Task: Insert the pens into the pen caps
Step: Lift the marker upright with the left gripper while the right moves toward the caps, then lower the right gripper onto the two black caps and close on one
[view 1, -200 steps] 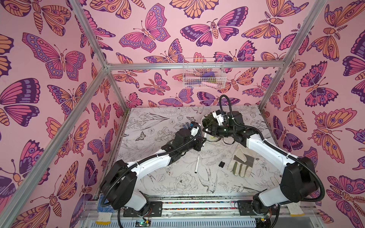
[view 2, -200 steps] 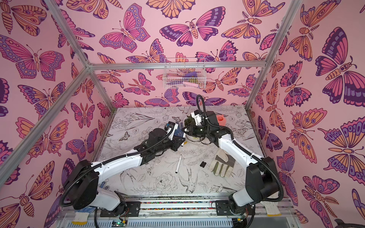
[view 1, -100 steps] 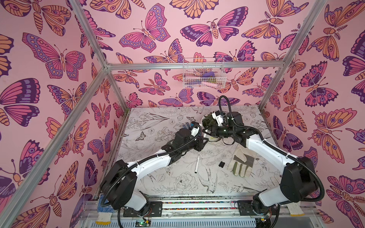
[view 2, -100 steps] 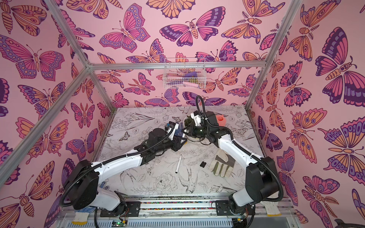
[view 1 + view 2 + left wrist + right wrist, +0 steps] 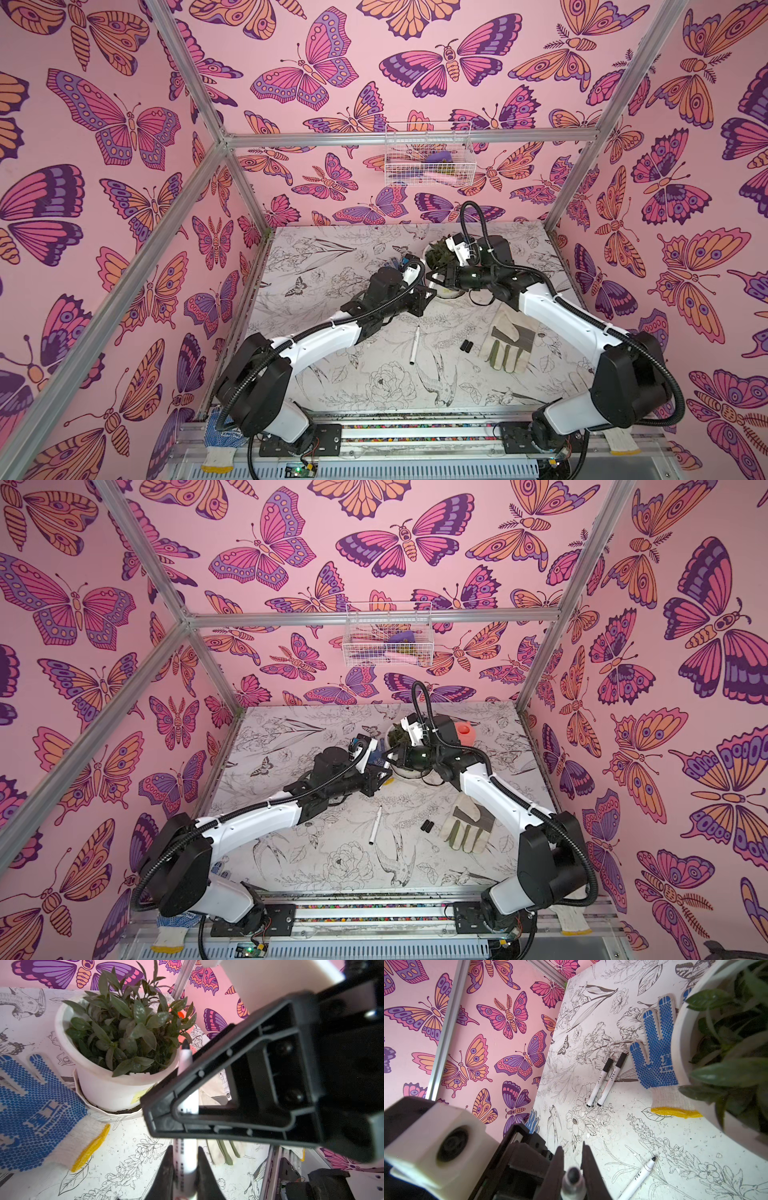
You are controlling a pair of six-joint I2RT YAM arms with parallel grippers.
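Observation:
My left gripper (image 5: 185, 1148) is shut on a white pen (image 5: 186, 1159). Its barrel runs on between the fingers of my right gripper (image 5: 572, 1145), which is shut on the same pen (image 5: 573, 1176); the bare dark tip faces the right wrist camera. Both grippers meet in front of the plant pot, left (image 5: 428, 293) and right (image 5: 434, 276). Another uncapped pen (image 5: 414, 345) (image 5: 375, 825) (image 5: 637, 1180) lies mid-table. Two black pen caps (image 5: 467, 345) (image 5: 427, 825) lie beside the grey glove. Two capped pens (image 5: 600, 1082) lie side by side near the blue-dotted glove.
A white plant pot (image 5: 455, 293) (image 5: 116, 1093) stands just behind the grippers, an orange object (image 5: 464, 732) beyond it. A grey-green glove (image 5: 507, 343) lies at the right, a blue-dotted glove (image 5: 658, 1057) by the pot. A wire basket (image 5: 428, 156) hangs on the back wall.
Hardly anything: both grippers stay together by the pot, and the loose pen, the caps and the gloves lie where they were.

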